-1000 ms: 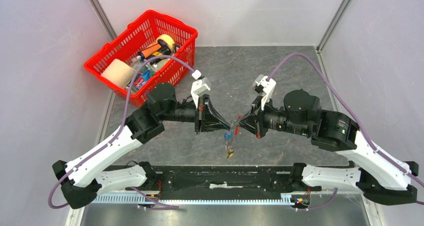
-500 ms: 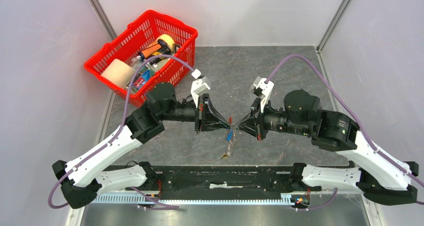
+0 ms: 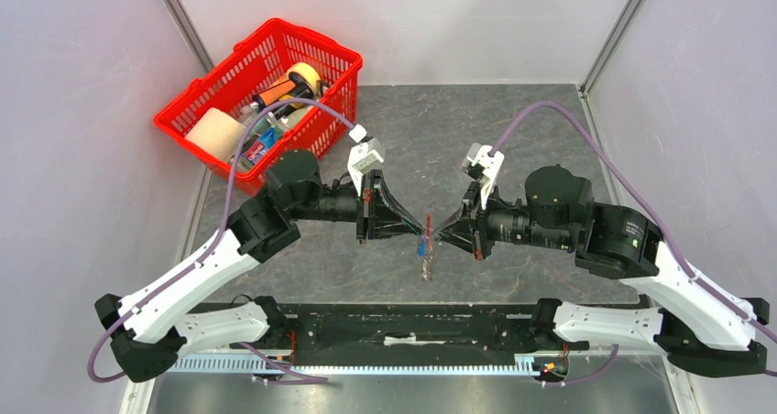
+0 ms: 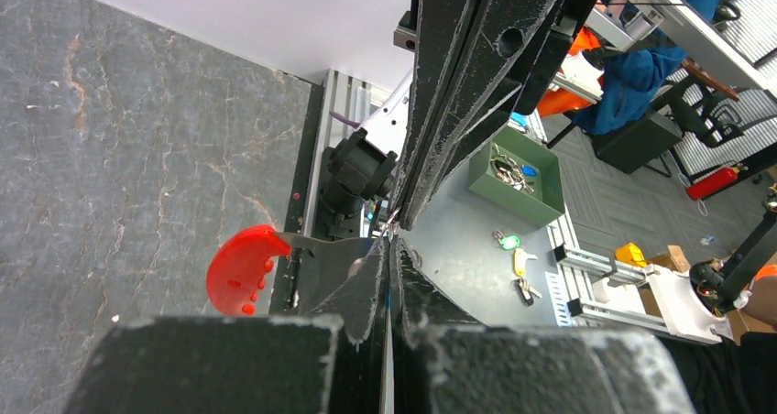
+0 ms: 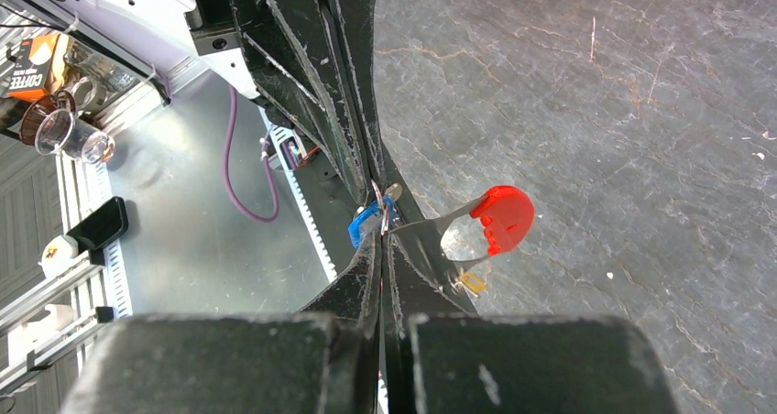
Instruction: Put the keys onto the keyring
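My left gripper (image 3: 420, 232) and right gripper (image 3: 436, 234) nearly meet tip to tip above the middle of the table, both shut. The keyring's red crescent clip (image 3: 428, 222) sits between the tips, with its silvery metal pieces (image 3: 425, 267) dangling below. The blue-headed key (image 3: 421, 246) hangs just under the tips. In the left wrist view my left gripper (image 4: 392, 245) shows a thin blue sliver between its fingers, and the clip (image 4: 240, 269) sticks out to the left. In the right wrist view my right gripper (image 5: 381, 234) pinches the clip's metal part; the clip (image 5: 502, 217) is to the right, the key (image 5: 364, 224) to the left.
A red basket (image 3: 220, 66) holding several items stands at the back left. A black rail (image 3: 403, 327) runs along the table's near edge. Beyond the table, a green tray (image 4: 518, 171) and loose keys (image 4: 518, 267) lie on a grey surface.
The two grippers still have a small gap between their tips. The dangling metal pieces have swung slightly to the right and hang straighter.
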Controlling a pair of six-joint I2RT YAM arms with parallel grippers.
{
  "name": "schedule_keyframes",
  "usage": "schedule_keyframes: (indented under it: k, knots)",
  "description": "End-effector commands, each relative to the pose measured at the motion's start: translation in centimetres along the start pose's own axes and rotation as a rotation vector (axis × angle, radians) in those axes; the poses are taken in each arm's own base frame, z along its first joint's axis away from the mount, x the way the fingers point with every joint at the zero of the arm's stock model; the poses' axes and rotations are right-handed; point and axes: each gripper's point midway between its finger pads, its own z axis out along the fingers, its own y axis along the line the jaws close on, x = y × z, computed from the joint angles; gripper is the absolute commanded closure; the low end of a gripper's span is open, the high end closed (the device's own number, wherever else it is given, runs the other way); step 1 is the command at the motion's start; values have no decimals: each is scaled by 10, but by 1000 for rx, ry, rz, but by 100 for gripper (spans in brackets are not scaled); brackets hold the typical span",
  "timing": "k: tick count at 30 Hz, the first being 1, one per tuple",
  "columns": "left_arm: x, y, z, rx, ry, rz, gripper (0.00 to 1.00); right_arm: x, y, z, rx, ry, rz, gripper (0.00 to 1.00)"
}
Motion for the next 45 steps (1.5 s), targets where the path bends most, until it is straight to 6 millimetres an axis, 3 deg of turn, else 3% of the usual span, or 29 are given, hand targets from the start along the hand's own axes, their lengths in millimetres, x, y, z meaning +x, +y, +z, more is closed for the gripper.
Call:
schedule_keyframes:
  k: [1, 16, 30, 42, 45]
  knots:
    - [-18, -12, 0, 29, -39, 14, 98, -18, 12, -11, -50, -75, -29, 100]
    - [-13, -9, 6, 55, -31, -2, 98, -27, 23, -22, -120, -166, -37, 100]
    - [-14, -28, 4, 166, -62, -23, 94, -48, 30, -30, -161, -318, -90, 100]
    - [-9, -28, 1, 159, -64, -29, 71, -57, 45, -43, -235, -360, -174, 100]
    - [-8, -29, 0, 159, -64, -30, 61, -58, 47, -46, -246, -367, -190, 100]
